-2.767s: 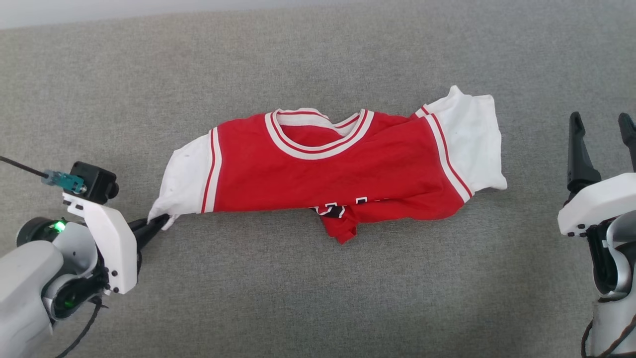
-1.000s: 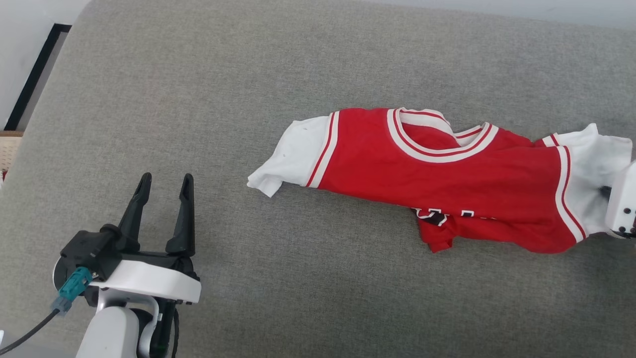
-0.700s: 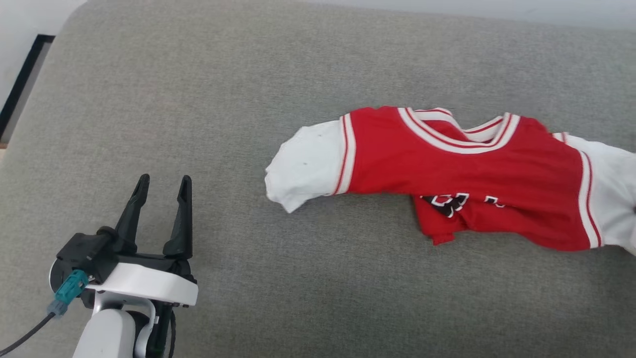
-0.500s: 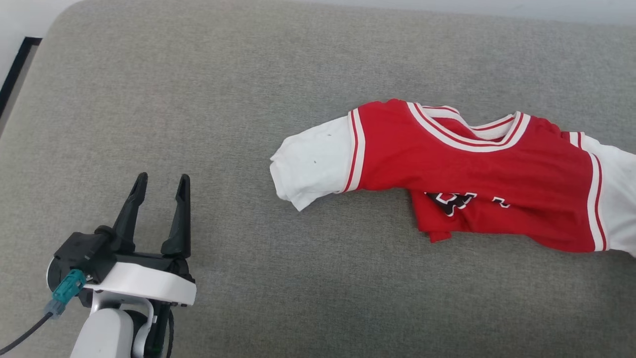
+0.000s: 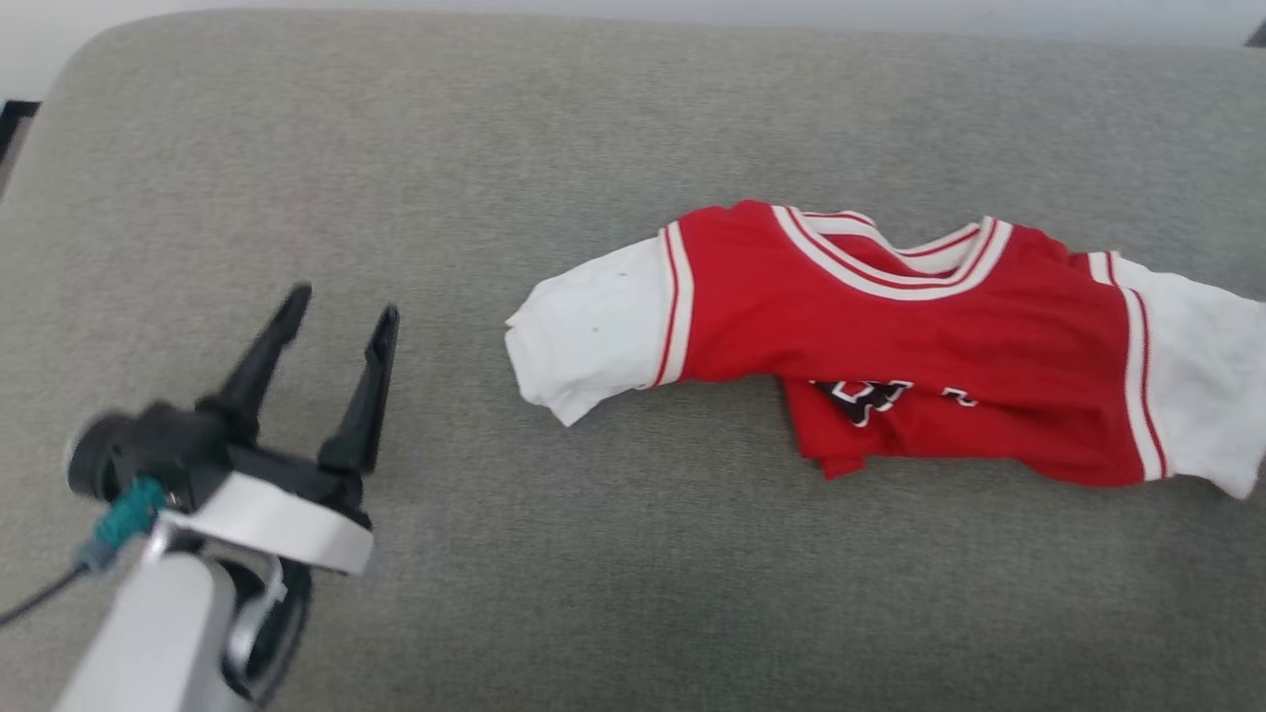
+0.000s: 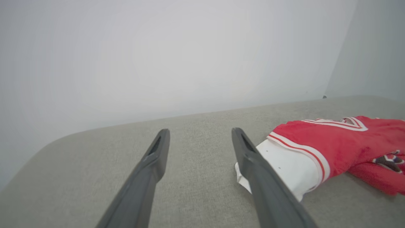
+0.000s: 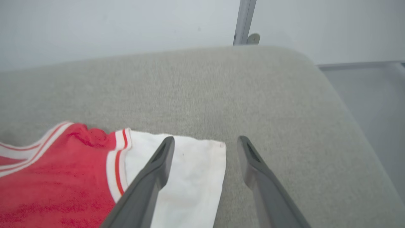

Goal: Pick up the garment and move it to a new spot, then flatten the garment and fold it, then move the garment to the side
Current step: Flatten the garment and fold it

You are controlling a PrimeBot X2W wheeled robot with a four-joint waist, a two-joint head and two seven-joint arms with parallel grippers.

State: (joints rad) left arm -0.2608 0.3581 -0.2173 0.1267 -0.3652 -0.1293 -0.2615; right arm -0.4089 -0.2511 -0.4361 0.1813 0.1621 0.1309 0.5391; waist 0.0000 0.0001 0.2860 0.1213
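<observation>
Status: the garment lies right of centre in the head view, on the grey cushion, with nothing holding it. The collar points toward the top of the frame. Sleeve A reaches to mid-frame and sleeve B runs to the right edge. The lower body is bunched and tucked under itself, and only a scrap of black lettering peeks out at the bottom hem. So it is not flat.

My left gripper sits at lower left with its 2 fingers spread wide, empty and well apart from sleeve A. My right gripper is likewise spread and empty in its wrist view, its tips over the outer edge of sleeve B. It does not touch the cloth.

Judgement: I cannot confirm from here that the relocation step is finished. Flattening is not done, and folding and the move to the side remain.

Surroundings: a pale wall stands behind. A metal post rises past the cushion's rounded corner, and a dark strip shows at the far left edge. Nothing stands between either gripper and the cloth.
</observation>
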